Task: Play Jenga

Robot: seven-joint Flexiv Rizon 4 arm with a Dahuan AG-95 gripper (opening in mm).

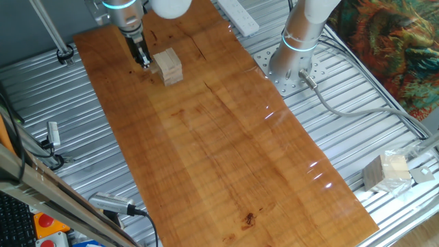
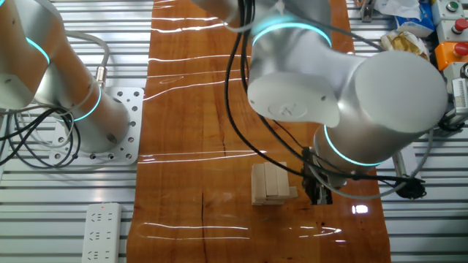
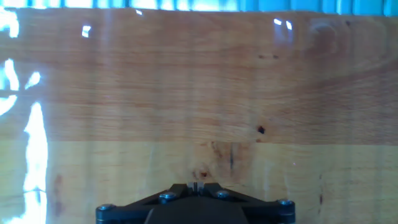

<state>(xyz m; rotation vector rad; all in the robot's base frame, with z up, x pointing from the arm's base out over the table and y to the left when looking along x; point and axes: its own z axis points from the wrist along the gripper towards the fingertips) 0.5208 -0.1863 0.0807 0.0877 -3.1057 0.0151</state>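
The Jenga stack [image 1: 168,66] is a small pile of pale wood blocks in a few layers on the brown wooden board [image 1: 219,137], near its far end. My gripper [image 1: 145,62] stands just to its left, tips down near the board, a small gap from the stack. In the other fixed view the stack [image 2: 269,183] sits left of the gripper [image 2: 316,193], and one low block juts slightly toward it. In the hand view the fingertips [image 3: 192,185] are pressed together with nothing between them, and only bare board shows; the stack is out of that view.
A second arm's base [image 1: 291,65] stands on the metal table right of the board. A white power strip [image 1: 238,15] lies at the far end. A pale beige-and-grey lump [image 1: 387,171] sits off the board at the right. A controller box [image 2: 453,29] is near the edge.
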